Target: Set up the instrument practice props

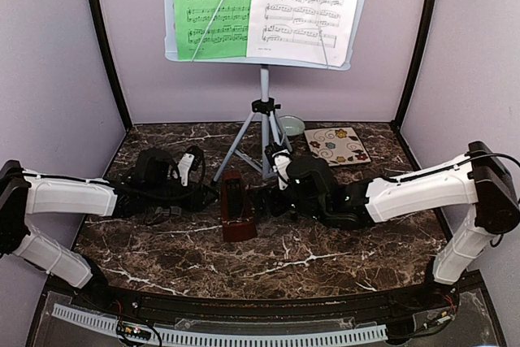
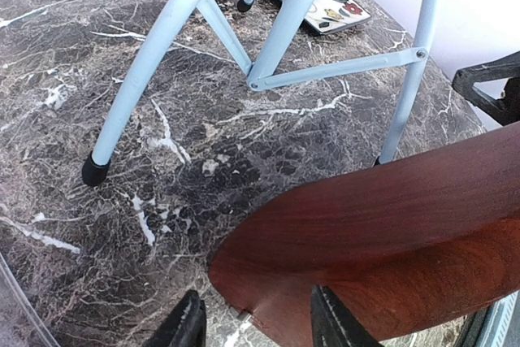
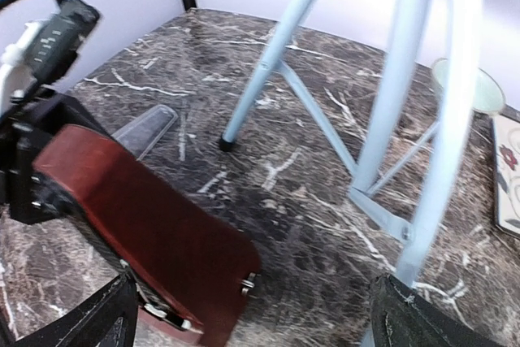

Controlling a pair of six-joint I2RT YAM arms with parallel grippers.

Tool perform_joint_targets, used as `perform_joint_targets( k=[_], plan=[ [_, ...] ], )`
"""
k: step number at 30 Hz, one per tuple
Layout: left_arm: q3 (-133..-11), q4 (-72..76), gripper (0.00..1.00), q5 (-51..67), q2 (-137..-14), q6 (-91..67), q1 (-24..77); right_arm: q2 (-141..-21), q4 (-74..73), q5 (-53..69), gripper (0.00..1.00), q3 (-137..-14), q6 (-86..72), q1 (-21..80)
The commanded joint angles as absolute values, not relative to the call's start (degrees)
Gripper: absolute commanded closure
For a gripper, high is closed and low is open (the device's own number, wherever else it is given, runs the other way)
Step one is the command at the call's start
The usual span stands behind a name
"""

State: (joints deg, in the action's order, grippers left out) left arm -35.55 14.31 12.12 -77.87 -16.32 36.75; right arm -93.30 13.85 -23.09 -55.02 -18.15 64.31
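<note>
Metronome [image 1: 238, 210] in the centre, music stand [image 1: 264, 83] at its 12 o'clock (sheets [image 1: 213, 6] on it), left gripper [image 2: 258, 327] at 10, right gripper [image 3: 260, 316] at 2, both jaws apart.

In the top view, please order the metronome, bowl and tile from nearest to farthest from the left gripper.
1. Metronome, just right of the left gripper.
2. Bowl, farther back and right.
3. Tile, farthest right, beside the bowl.
</note>
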Motion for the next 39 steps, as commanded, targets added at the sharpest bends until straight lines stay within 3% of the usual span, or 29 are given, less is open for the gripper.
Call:
perform_joint_targets(
  k=[1,7,17,27,39],
  plan=[
    [-35.38,12.67,0.54,10.7,-75.17,-16.16,36.47,-91.69,12.63,-27.61,0.0,-52.63,-19.53,61.74],
    [-35.55,11.08,0.53,9.51,-73.49,-15.75,36.18,-90.83,9.96,-28.35,0.0,-49.83,-20.34,57.43],
    [-34.73,4.77,0.46,3.05,-65.96,-20.35,27.19,-75.51,8.22,-27.27,0.0,-43.02,-20.34,50.98],
    [-36.62,-1.05,0.28,-6.31,-54.74,-22.29,24.33,-68.72,9.56,-21.27,0.0,-38.95,-18.66,43.16],
    [-40.19,-3.52,0.14,-2.9,-56.15,-20.95,24.35,-67.05,12.5,-16.25,0.0,-38.45,-17.2,41.66]
  ],
)
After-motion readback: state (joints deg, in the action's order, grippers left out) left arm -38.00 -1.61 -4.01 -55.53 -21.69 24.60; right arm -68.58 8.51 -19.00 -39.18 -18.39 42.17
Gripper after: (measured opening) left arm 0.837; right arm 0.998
